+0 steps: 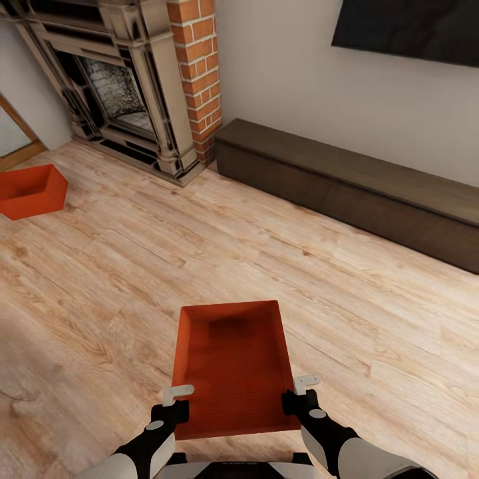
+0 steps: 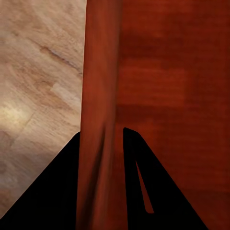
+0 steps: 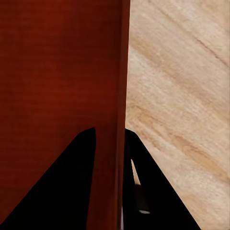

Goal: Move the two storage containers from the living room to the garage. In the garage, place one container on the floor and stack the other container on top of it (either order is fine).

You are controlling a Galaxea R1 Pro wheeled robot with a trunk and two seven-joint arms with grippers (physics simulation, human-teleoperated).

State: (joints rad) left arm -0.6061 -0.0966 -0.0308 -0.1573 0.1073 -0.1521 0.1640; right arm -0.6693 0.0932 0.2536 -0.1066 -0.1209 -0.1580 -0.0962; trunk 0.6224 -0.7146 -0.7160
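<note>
**Living room, one bin in both grippers**

Wood-plank floor (image 1: pixel 133 266) lies under you. Far left of your left gripper (image 1: pixel 178 394) sits the second container (image 1: pixel 30 191). Both grippers, right (image 1: pixel 303 384) too, clamp the near container (image 1: pixel 233 366) by its side walls. No writing readable.

far container (image 1: pixel 30 191) cut by frame edge, TV (image 1: pixel 406 30) cropped at top

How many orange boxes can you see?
2. One container sits right in front of the robot, with the left gripper and right gripper each on a side wall. The other container sits on the wood floor near the fireplace.
</note>
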